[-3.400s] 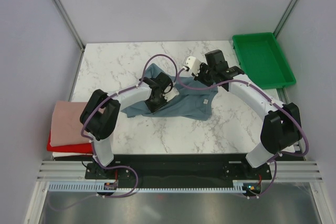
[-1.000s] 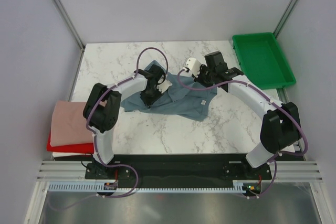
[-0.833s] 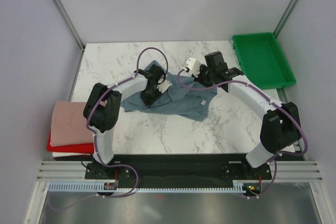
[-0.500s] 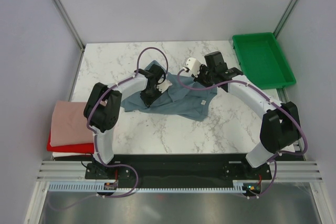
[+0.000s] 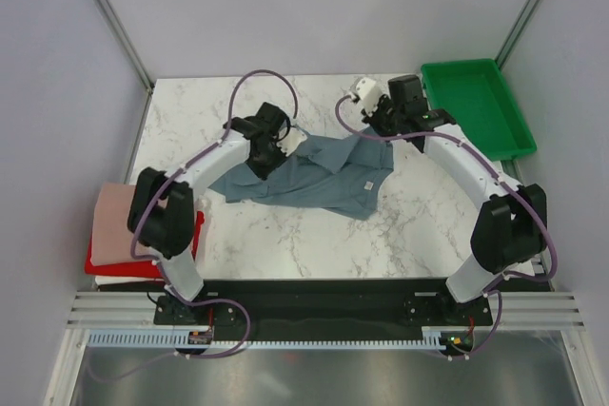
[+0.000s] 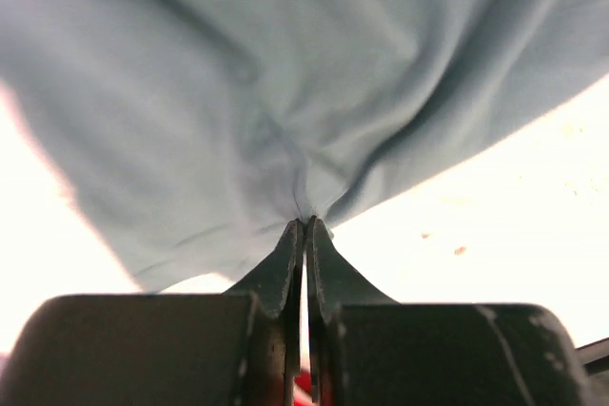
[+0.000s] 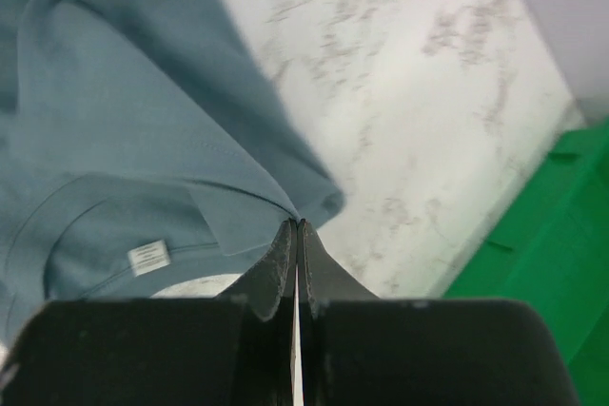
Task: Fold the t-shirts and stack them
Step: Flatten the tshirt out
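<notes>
- The slate blue-grey t-shirt lies unfolded and rumpled across the middle of the marble surface, between the two arms. Its white neck label faces up toward its right side.
- The left gripper is pressed together on a bunch of cloth at the shirt's far left part. Creases fan out from the pinch in the left wrist view.
- The right gripper is likewise clamped on the shirt, at a stitched edge on the far right. Whether that is a sleeve or a hem cannot be told.
- The cotton looks thin, light and limp. It should sag between the two holds and drag over the surface rather than keep any shape.
- Seamed edges such as shoulders, sleeve hems and bottom corners seem the safest places to hold. The doubled cloth there is less likely to slip from a narrow pinch.
- The folded pink tee sits on the red tee at the near left edge, well apart from the blue-grey one.
- The green tray stands at the far right.
</notes>
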